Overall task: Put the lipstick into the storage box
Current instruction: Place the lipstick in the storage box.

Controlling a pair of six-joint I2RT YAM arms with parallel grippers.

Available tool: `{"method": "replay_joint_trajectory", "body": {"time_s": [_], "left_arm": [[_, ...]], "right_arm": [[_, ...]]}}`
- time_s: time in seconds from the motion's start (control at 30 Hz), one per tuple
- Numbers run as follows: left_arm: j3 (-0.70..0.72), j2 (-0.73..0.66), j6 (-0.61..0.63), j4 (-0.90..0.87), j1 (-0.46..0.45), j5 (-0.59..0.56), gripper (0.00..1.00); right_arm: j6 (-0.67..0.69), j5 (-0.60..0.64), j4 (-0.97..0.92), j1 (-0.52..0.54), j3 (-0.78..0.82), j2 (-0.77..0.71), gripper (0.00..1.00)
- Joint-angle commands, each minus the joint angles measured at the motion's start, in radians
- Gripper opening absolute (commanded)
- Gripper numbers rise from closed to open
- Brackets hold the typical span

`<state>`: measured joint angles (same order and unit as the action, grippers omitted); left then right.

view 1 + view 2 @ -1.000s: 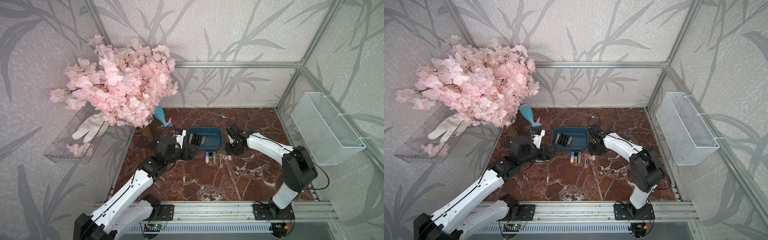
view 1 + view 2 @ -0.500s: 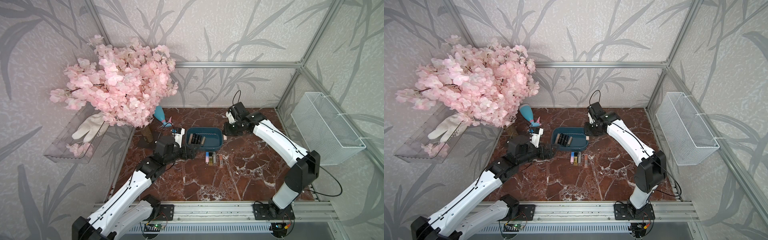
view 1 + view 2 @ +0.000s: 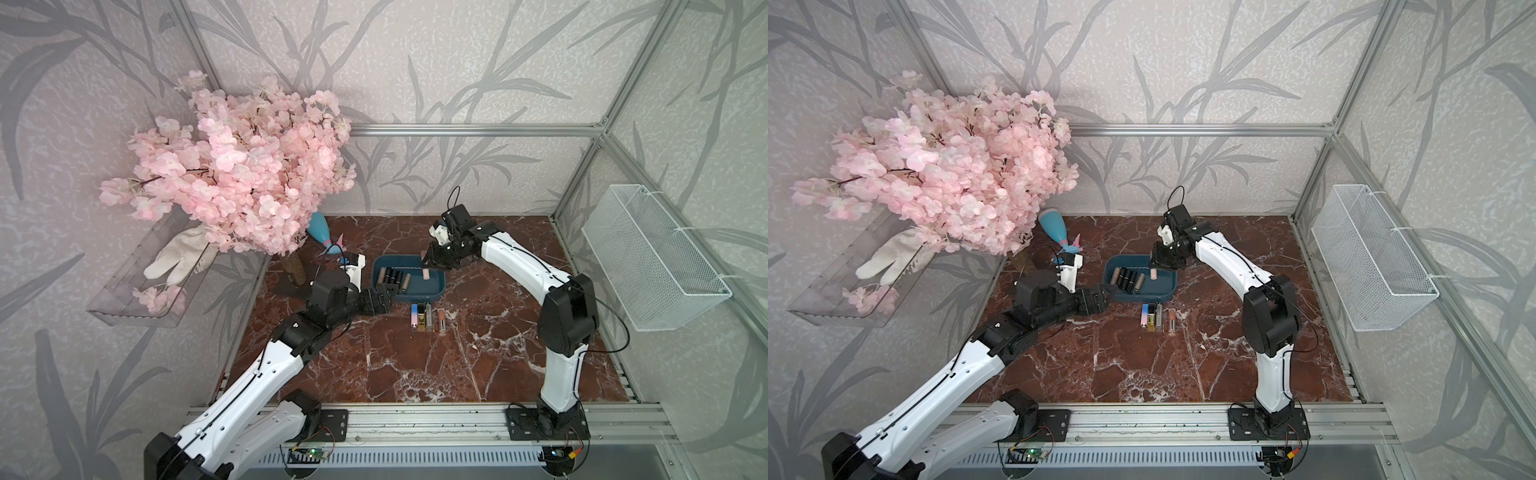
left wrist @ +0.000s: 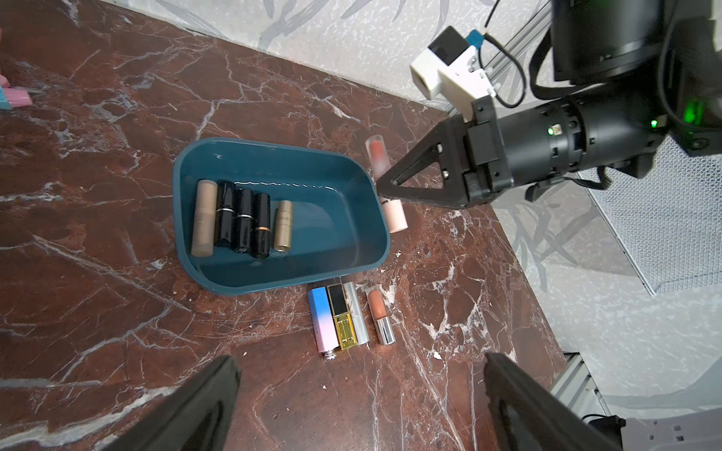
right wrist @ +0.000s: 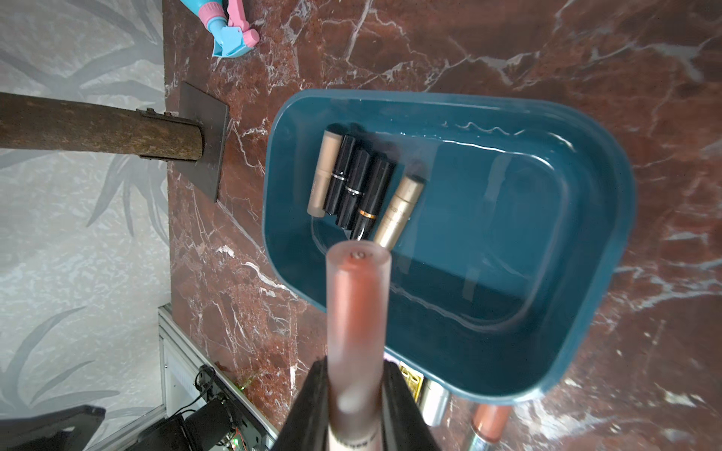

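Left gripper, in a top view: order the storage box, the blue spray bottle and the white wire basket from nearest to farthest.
1. storage box, just beyond the left gripper
2. blue spray bottle, farther back, under the blossoms
3. white wire basket, on the right wall

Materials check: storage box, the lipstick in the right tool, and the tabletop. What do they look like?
Storage box: glossy teal moulded plastic, judging by its rounded rim and sharp highlights.
Lipstick in the right tool: frosted translucent tube, likely plastic; the coral colour shows through hazily.
Tabletop: red-brown marble look with white veins, semi-gloss. Real stone or a printed surface, cannot tell.
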<state>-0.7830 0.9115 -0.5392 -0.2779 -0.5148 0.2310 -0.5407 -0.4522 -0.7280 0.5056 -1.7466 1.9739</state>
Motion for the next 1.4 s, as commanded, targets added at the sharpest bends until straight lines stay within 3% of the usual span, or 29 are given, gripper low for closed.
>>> {"method": "replay_joint_trajectory", "body": {"time_s": [0.0,0.1,0.47,0.7,1.13,1.37], "left_arm": [[-0.031,0.013,0.053,-0.019,0.005,0.033,1.00],[-0.044,0.034,0.065,-0.040,0.004,0.067,1.00],[0.005,0.000,0.015,0.026,0.004,-0.042,1.00],[-0.013,0.082,0.114,0.092,0.005,0.003,1.00],[-0.065,0.207,0.180,0.105,0.005,0.109,1.00],[-0.052,0.171,0.189,0.081,0.005,0.087,1.00]], "right_arm": [[-0.048,-0.021,0.080,-0.003,-0.011,0.038,0.18],[-0.074,-0.003,0.073,-0.004,-0.045,0.082,0.18],[-0.050,0.000,-0.028,-0.010,-0.241,0.273,0.18],[0.008,0.036,-0.148,-0.012,-0.416,0.381,0.18],[-0.054,0.045,-0.065,-0.012,-0.281,0.382,0.19],[-0.066,0.050,-0.019,-0.010,-0.206,0.369,0.19]]}}
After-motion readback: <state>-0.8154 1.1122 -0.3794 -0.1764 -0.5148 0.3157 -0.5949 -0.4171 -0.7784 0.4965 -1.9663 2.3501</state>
